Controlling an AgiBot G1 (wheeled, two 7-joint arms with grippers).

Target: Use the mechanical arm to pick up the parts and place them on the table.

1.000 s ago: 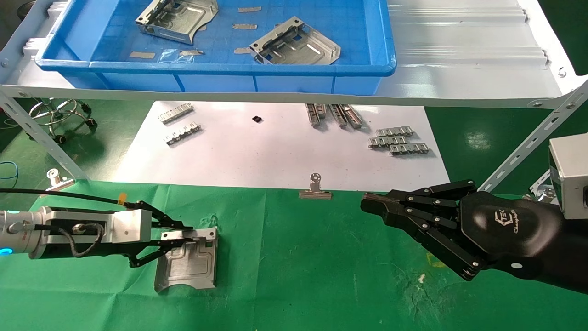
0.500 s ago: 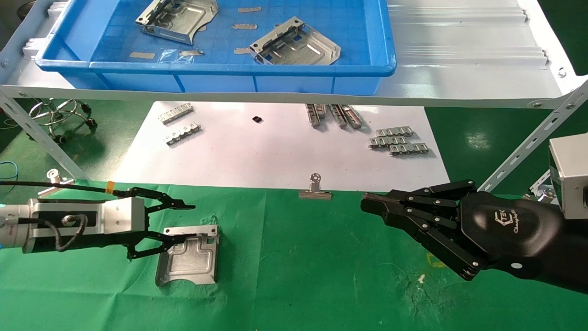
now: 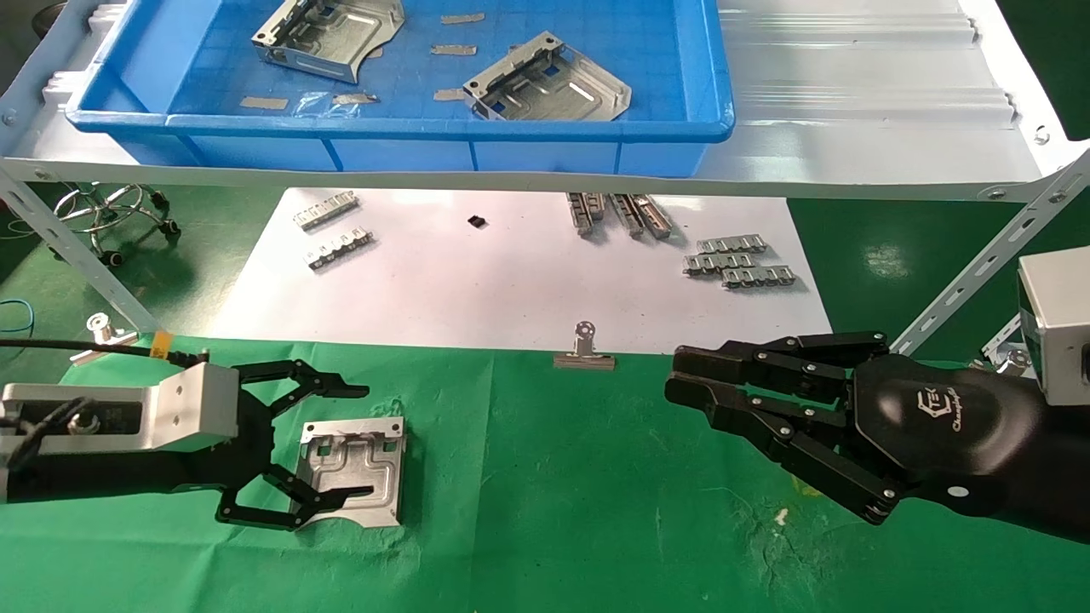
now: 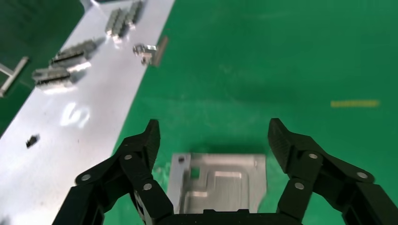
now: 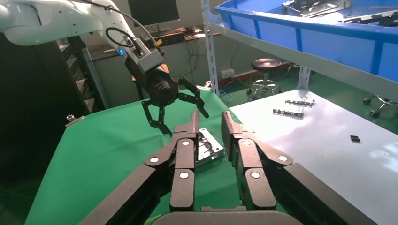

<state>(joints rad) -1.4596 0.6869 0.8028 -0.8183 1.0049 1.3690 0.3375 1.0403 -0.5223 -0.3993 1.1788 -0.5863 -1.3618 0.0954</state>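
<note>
One silver part (image 3: 358, 468) lies flat on the green table (image 3: 553, 511) at the front left. My left gripper (image 3: 366, 441) is open, its jaws wide apart on either side of the part without touching it; the left wrist view shows the part (image 4: 218, 180) free between the fingers. Two more parts (image 3: 328, 34) (image 3: 549, 81) lie in the blue tray (image 3: 426, 128). My right gripper, the glossy black mechanical arm (image 3: 677, 375), hovers over the cloth at the right, empty, its fingers a little apart. In its wrist view (image 5: 210, 117) the part (image 5: 206, 145) lies beyond its fingers.
The blue tray stands on a pale metal shelf (image 3: 851, 85) above the table's far side. A white sheet (image 3: 511, 281) holds several small ribbed strips (image 3: 739, 262) and is held by a binder clip (image 3: 584, 349). A shelf brace (image 3: 979, 264) slants at the right.
My left gripper opened, let go of the part and rose; the part now lies flat on the cloth. The right hand's fingers parted slightly.
</note>
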